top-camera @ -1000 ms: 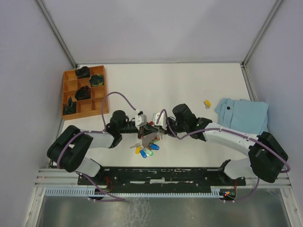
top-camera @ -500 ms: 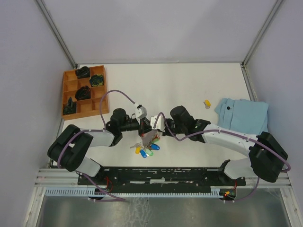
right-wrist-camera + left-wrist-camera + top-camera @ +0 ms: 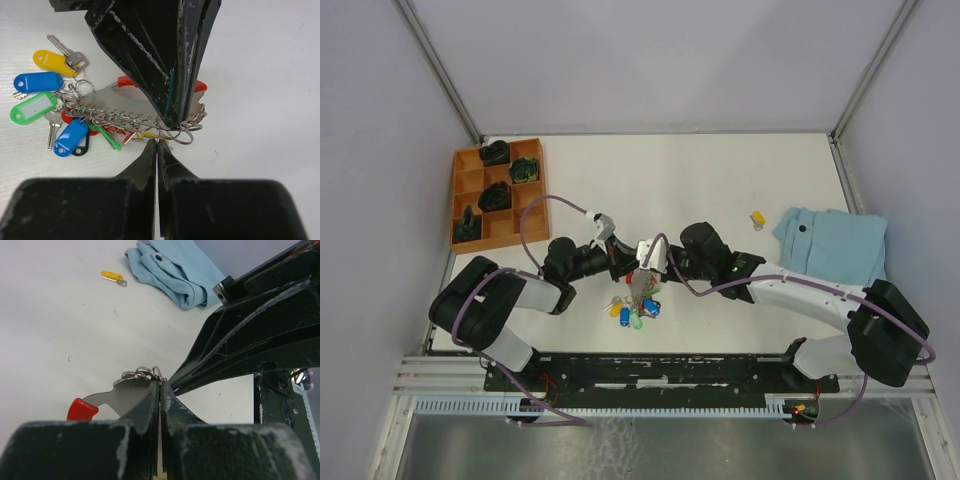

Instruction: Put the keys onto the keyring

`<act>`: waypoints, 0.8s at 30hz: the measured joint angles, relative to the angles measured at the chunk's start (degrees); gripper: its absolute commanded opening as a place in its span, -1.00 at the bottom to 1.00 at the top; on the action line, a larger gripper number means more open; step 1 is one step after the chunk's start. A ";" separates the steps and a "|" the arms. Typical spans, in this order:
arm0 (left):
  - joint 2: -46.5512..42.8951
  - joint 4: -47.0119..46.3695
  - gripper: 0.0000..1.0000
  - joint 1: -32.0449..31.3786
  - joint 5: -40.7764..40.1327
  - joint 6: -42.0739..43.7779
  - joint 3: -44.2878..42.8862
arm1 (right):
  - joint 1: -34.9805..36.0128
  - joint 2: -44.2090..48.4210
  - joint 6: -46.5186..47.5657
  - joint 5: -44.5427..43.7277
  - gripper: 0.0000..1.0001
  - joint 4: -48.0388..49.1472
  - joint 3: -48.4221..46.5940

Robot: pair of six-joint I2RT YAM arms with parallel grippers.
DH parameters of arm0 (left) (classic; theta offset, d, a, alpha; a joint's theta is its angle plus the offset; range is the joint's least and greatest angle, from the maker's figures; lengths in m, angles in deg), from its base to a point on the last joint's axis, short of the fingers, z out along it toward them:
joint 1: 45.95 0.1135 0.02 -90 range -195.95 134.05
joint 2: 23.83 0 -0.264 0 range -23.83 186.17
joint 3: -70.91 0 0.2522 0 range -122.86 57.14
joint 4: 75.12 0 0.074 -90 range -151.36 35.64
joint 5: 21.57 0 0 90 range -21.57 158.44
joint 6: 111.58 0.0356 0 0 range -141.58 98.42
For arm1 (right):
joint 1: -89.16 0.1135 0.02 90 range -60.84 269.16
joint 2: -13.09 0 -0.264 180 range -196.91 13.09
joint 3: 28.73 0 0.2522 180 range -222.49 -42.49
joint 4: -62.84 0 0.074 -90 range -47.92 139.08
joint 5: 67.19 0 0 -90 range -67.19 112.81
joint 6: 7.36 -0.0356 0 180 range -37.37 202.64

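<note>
Near the counter's [image 3: 720,180] middle, the left jaws and right jaws stayed clenched tip to tip at the keyring [image 3: 182,132] after the left wrist rolled inward, apparently prying a ring, tagged keys [image 3: 37,81] trailing beside.

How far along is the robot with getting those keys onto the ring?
Done: several tagged keys, yellow, blue and green, already seem to hang on the keyring. In hand: the left gripper is shut on the keyring's rings, and the shut right gripper has its tips against them, apparently working them. Left: one yellow-tagged key lies loose on the table beside the blue cloth, not yet attached.
</note>
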 measured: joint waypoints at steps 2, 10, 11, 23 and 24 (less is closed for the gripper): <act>1.46 -3.30 -0.90 0.00 -0.72 -2.10 0.46 | 0.00 0.31 -0.07 -0.28 -0.99 0.09 0.00; 3.10 -8.48 -0.39 0.26 -1.14 -4.07 2.99 | -0.07 0.59 0.76 -0.76 -0.99 -2.16 -0.79; 2.78 -7.65 -0.37 0.42 -1.03 -3.74 3.13 | -0.17 0.59 1.27 -0.61 -0.99 -3.43 -1.46; -6.38 6.88 -0.12 1.14 2.27 11.61 2.67 | -0.50 0.57 5.70 3.26 -0.99 -14.10 -9.16; -6.36 7.69 -0.11 1.14 2.99 12.98 2.67 | -0.50 0.55 5.95 3.61 -0.99 -14.64 -9.44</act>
